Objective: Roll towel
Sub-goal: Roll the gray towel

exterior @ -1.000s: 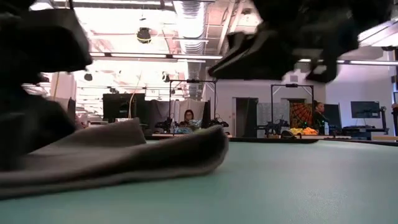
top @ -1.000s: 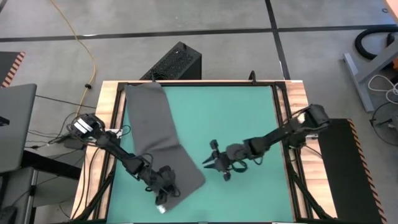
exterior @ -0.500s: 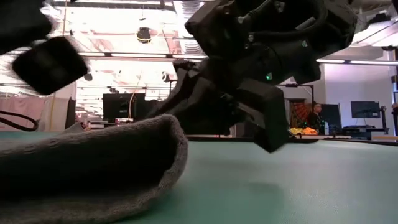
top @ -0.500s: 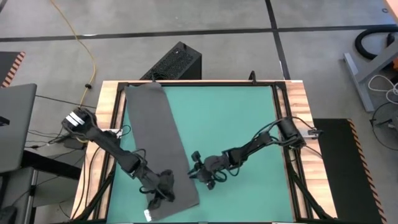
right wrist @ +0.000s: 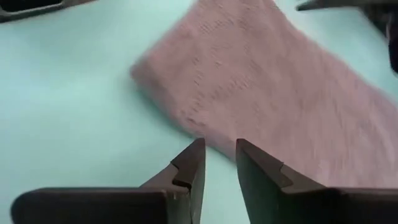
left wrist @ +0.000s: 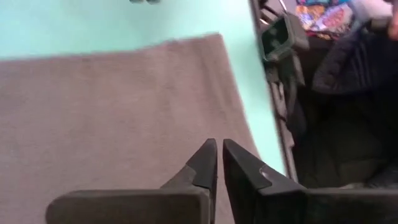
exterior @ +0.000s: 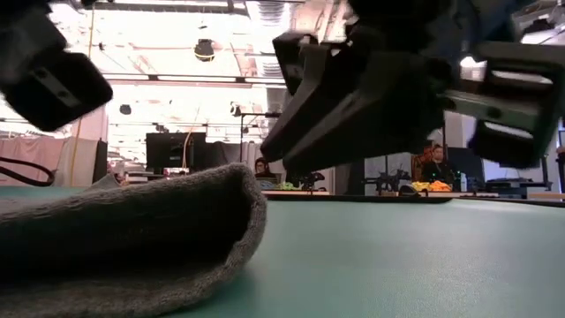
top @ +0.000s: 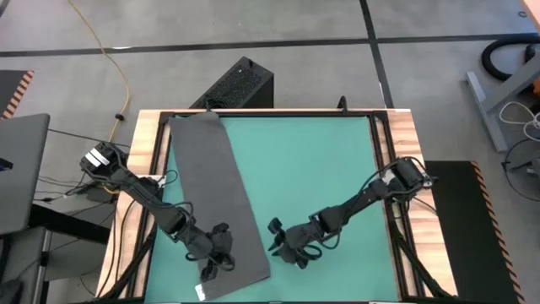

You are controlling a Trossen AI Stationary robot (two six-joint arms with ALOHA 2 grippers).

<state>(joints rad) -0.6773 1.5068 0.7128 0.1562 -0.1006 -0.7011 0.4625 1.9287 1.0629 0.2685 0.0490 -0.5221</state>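
Note:
The dark grey towel lies flat on the green mat as a long strip, running from the far left corner to the near edge. Its small white tag is at the near end. My left gripper is shut and hovers over the towel's near end. The left wrist view shows its fingers above the flat cloth. My right gripper is a little open, just right of the towel's near right edge and above the mat. In the low view, the towel's edge rests rounded on the mat.
A black box stands beyond the far edge and a grey laptop is left of the table. The mat's middle and right side are bare. The black frame borders the mat. People sit in the room behind.
The towel's near end has swung from the right toward the near edge, so the strip now lies straight; its far end has stayed put. My left gripper has risen off the cloth. My right gripper has gone toward the near edge and the towel's right side.

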